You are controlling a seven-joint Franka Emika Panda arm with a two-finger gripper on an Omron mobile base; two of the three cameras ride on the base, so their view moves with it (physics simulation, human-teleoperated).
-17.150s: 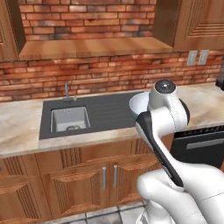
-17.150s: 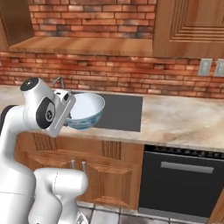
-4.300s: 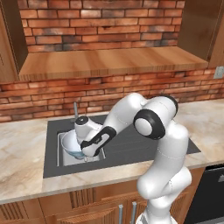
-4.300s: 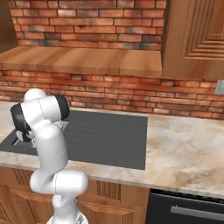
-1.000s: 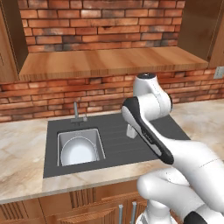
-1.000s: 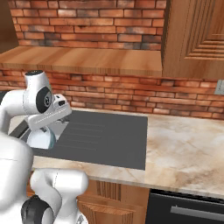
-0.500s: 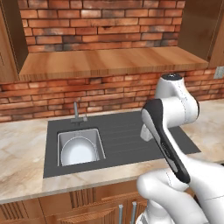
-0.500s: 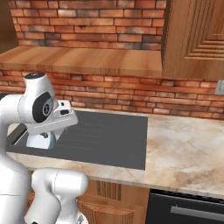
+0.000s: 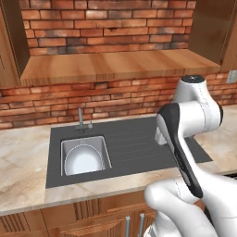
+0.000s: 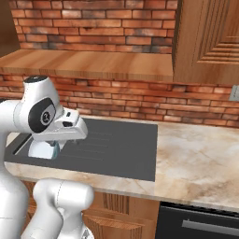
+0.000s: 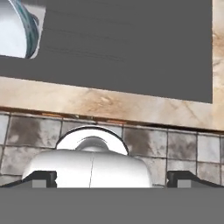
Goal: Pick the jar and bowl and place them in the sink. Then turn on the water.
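Observation:
The pale bowl (image 9: 83, 162) lies in the sink (image 9: 103, 144), under the slim faucet (image 9: 81, 119); no water shows at the spout. The bowl also peeks out behind my arm (image 10: 44, 150) and sits at the upper left of the hand view (image 11: 15, 30). My gripper (image 11: 112, 178) is open, its fingertips (image 11: 41, 177) wide apart with nothing between them. It hangs over the dark drainboard (image 9: 134, 148) to the right of the sink, looking down at the counter's front edge. My hand (image 10: 73, 125) is above the drainboard. The jar is out of view.
Marble counter (image 10: 196, 154) runs to the right of the dark surround. A wooden shelf (image 9: 115, 65) and the brick wall (image 9: 115, 92) rise behind. Wooden cabinets sit below, with a dark dishwasher front (image 10: 200, 224) at the right.
My arm has swung right, away from the sink and over the drainboard. The bowl, earlier carried and lowered into the sink, stays there. The gripper stays open.

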